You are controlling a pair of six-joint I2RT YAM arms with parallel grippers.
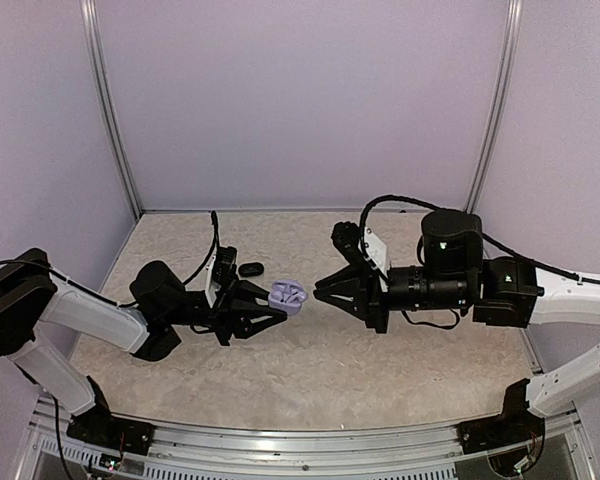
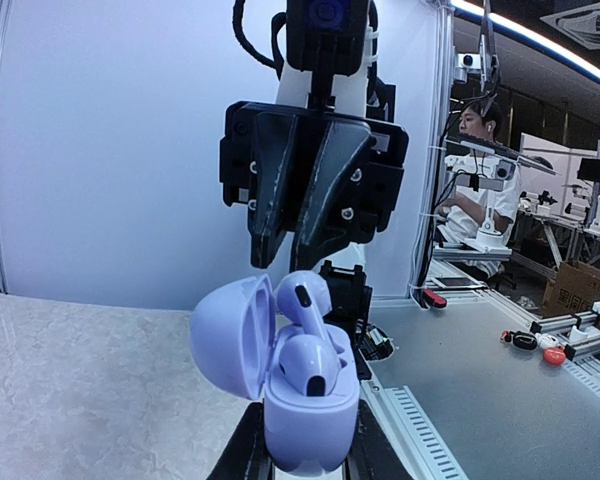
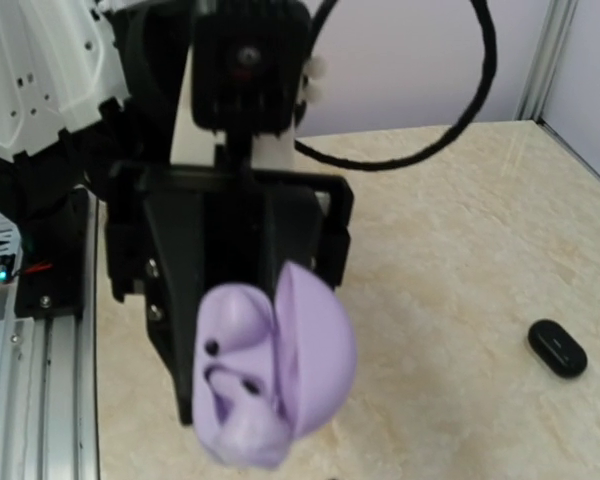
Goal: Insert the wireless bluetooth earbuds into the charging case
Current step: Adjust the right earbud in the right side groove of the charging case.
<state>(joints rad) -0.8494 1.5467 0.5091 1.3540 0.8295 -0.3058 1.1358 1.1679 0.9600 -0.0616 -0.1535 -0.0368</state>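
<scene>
My left gripper [image 1: 278,303] is shut on the body of a lavender charging case [image 1: 287,296], held above the table with its lid [image 2: 230,335] open. In the left wrist view its fingers [image 2: 242,455] clamp the case [image 2: 310,420]. One lavender earbud [image 2: 308,362] sits low in its socket. The other [image 2: 305,300] stands higher, stem in the case. My right gripper [image 1: 317,288] faces the case from the right, just apart from it. Its tips [image 2: 285,262] hover close together over the raised bud, holding nothing. The right wrist view shows the case [image 3: 265,380]. No black earbuds show.
A shut black oval case [image 1: 251,269] lies on the beige table behind the left gripper and also shows in the right wrist view [image 3: 557,348]. Purple walls with metal posts [image 1: 115,120] close the back and sides. A metal rail [image 1: 280,440] runs along the near edge.
</scene>
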